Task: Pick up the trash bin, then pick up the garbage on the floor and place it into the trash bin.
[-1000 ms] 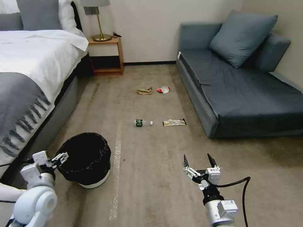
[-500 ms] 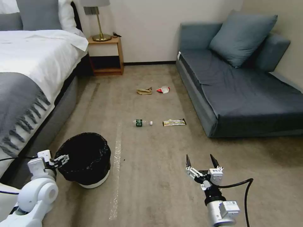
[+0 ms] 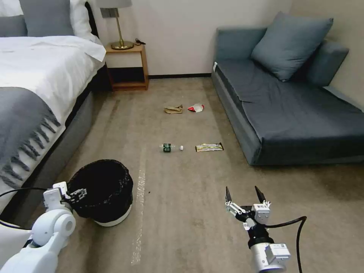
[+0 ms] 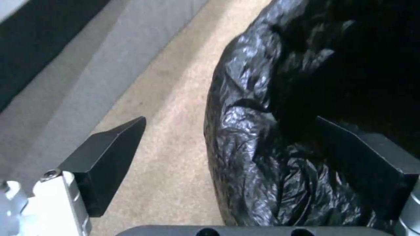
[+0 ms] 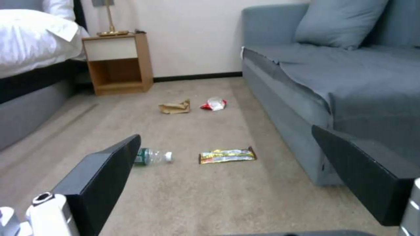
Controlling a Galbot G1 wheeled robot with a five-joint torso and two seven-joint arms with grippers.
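Bin upright on carpet beside bed — left gripper spread wide, straddling near rim: one finger outside, other inside bag. Right gripper open, hovers over bare carpet, well apart from bottle, wrapper — paper, red wrapper farther off

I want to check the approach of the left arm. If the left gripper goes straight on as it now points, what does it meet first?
Most likely the trash bin: the left gripper, jaws open, straddles its bag-covered rim, so the rim comes first; the remaining gap is unclear.
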